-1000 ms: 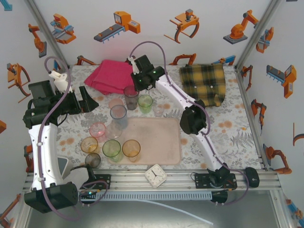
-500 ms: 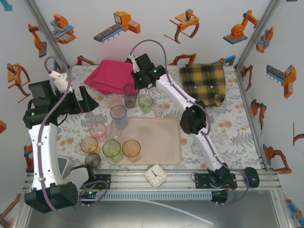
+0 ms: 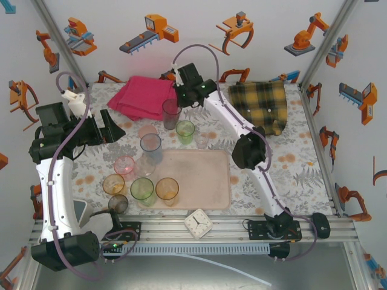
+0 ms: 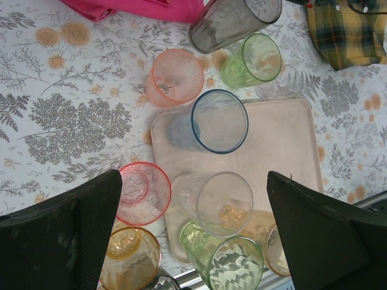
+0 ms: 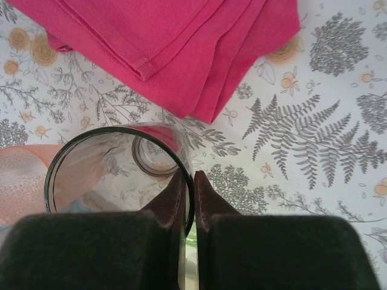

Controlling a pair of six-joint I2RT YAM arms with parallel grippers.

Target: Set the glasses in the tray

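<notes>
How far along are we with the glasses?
Done: the blue glass, clear glass, near green glass and amber glass appear to stand on the tray's left side. In hand: the right pincer pinches the grey glass by its rim. Left: pink glass, peach glass, far green glass and others on the table.

You're looking straight down your right gripper [image 5: 188, 181]. Its two dark fingers [image 5: 211, 205] are pinched almost together on the wall of the smoky grey glass [image 5: 103, 175], one finger inside the rim and one outside. The glass's mouth faces you, and you can see its round base through it. At the left edge sits a pale pink glass [image 5: 15, 181]. Up top, the folded pink cloth [image 5: 163, 48] lies on the fern-and-flower tablecloth [image 5: 314, 139], near the glass's far rim.
</notes>
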